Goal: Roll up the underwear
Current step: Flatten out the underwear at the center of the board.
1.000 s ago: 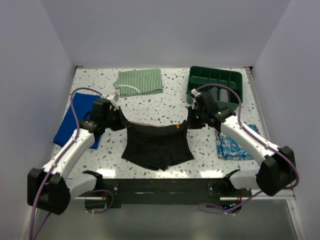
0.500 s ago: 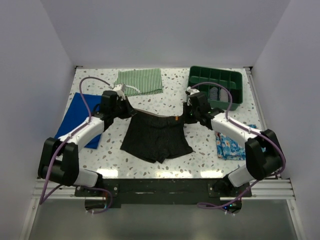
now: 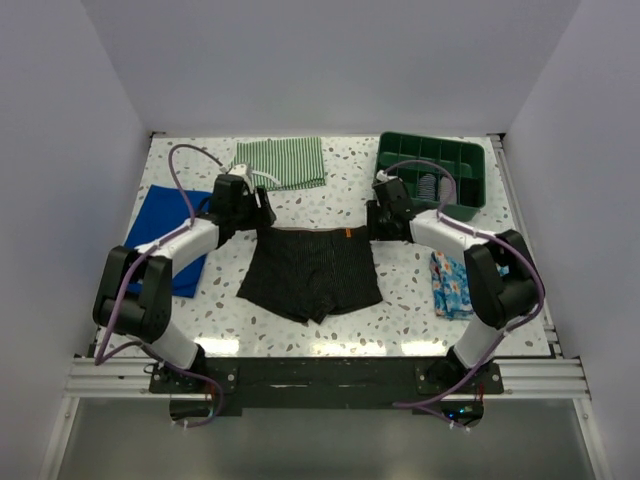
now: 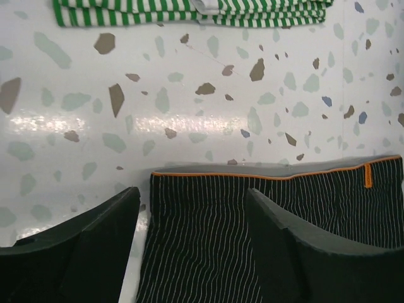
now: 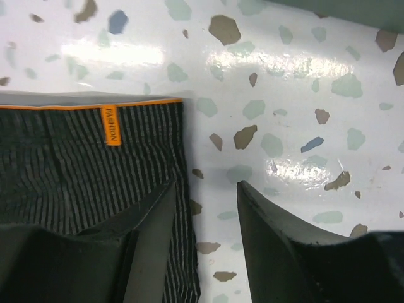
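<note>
The speckled white tabletop (image 3: 345, 185) fills the middle of the top view. At its centre, towards the lower half, lies the underwear (image 3: 312, 275), spread flat and unrolled. It is black with fine pale pinstripes and has an orange-edged waistband along its upper side. A plain blue cloth (image 3: 160, 235) lies at the left edge. A dark green tray (image 3: 432, 158) with compartments sits at the upper right. A green-and-white striped cloth (image 3: 280, 162) is folded at the upper middle. A blue floral cloth (image 3: 452, 285) lies at the right, below the tray.

The left hand (image 3: 258, 210) is at the waistband's upper left corner. In its wrist view the fingers (image 4: 82, 252) stand apart, one over bare tabletop and the other over the fabric, clamping nothing. The right hand (image 3: 375, 222) is at the upper right corner. Its fingers (image 5: 278, 252) are likewise spread, with the garment's edge running between them, not pinched.

A small orange tag (image 5: 111, 125) reading "FASHION" crosses the waistband near that corner.
</note>
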Tool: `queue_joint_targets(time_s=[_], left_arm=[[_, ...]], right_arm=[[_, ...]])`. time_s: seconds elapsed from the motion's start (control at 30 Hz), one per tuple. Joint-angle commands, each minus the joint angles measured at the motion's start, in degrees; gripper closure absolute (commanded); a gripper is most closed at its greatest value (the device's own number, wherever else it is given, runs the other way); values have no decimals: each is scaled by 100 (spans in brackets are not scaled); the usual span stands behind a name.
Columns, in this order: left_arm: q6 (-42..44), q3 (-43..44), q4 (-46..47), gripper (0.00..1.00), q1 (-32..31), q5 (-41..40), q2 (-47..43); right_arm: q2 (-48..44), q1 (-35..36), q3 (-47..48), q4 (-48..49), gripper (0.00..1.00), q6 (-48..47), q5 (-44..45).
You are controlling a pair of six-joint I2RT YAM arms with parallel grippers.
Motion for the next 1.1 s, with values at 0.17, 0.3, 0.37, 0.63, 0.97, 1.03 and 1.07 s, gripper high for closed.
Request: queue_joint_targets(time_s=[0.17,0.3,0.37,0.63,0.97,1.03,1.07], left_arm=[[5,230,-604,26,-16,31,-791],[-258,-541,-517,29,-24,692,-1011],[-452,-850,-517,29,-25,614,-1213],[-935,-2205,-69,30,-42,745,-1714],[-1296,-2653,-516,32,-42,473,-2268],[-1383,-2794,-622,32,-42,412,-2452],[-1410,-2838,-692,32,-42,359,-2514]], right_arm=[[-569,76,-7,91,89,498,-2112],[-507,164,-271,205,100,682,-2393],[-507,173,-455,363,100,779,-2552],[-174,260,-213,435,100,938,-2781],[1117,928,1466,443,100,1193,-2851],[1320,973,1861,408,100,1193,-2886],[1434,1008,1986,382,100,1175,-2912]])
